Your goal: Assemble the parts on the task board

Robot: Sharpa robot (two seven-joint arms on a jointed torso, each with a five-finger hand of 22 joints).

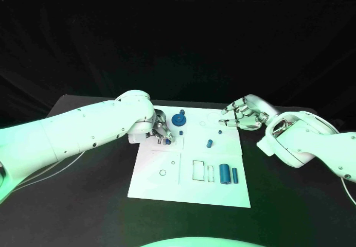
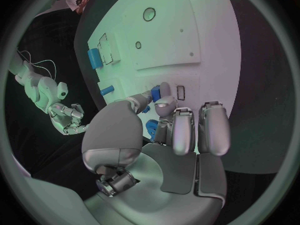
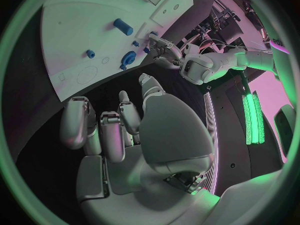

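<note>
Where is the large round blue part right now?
In the head view, the round blue part stands near the task board's far edge, just right of the left hand.

Small blue part (image 1: 168, 137) at left hand (image 1: 159, 129) mostly covered by fingers (image 2: 182, 130); grip unclear. Shape of blue piece (image 2: 151, 129) under fingertips unreadable. Task board (image 2: 206, 15) cut by circle rim. Right hand (image 1: 243, 117) hides board's far corner.
</note>
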